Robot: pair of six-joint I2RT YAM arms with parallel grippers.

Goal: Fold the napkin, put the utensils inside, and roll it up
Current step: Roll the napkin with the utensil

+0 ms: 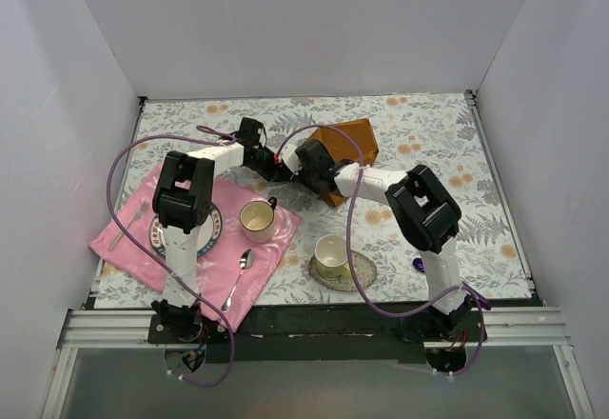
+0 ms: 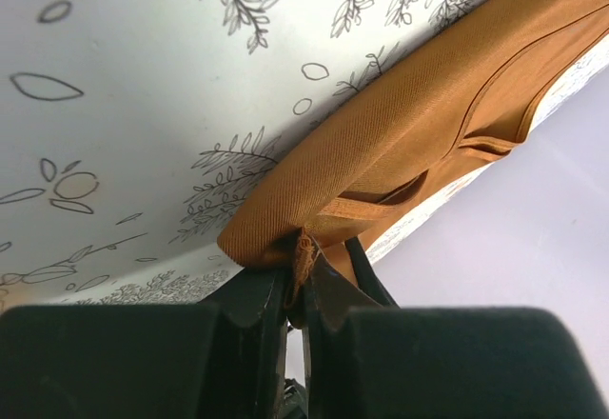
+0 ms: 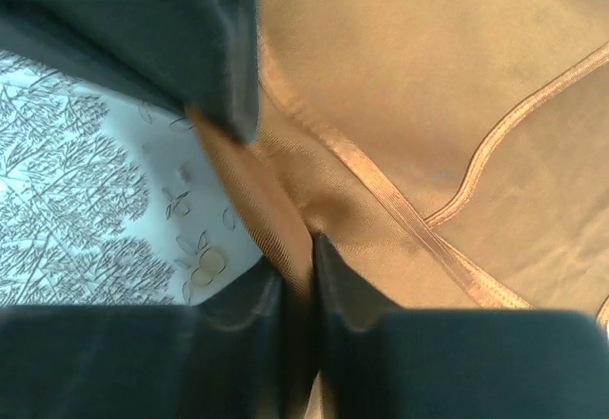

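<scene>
The rust-orange napkin (image 1: 350, 145) lies partly folded at the middle back of the table, lifted at its near-left side. My left gripper (image 1: 284, 160) is shut on a frayed corner of the napkin (image 2: 400, 143), held above the table. My right gripper (image 1: 306, 164) is shut on a fold of the napkin (image 3: 428, 105) right beside the left one. A small purple utensil (image 1: 419, 265) peeks out by the right arm's base. The other utensils are on the pink cloth.
A pink cloth (image 1: 128, 238) at front left bears a patterned plate (image 1: 211, 229), a cream cup (image 1: 258, 219), a silver spoon (image 1: 238, 280) and a metal fork (image 1: 127, 226). A second cup (image 1: 332, 254) stands on a round coaster (image 1: 362, 271) at front centre. White walls surround the table.
</scene>
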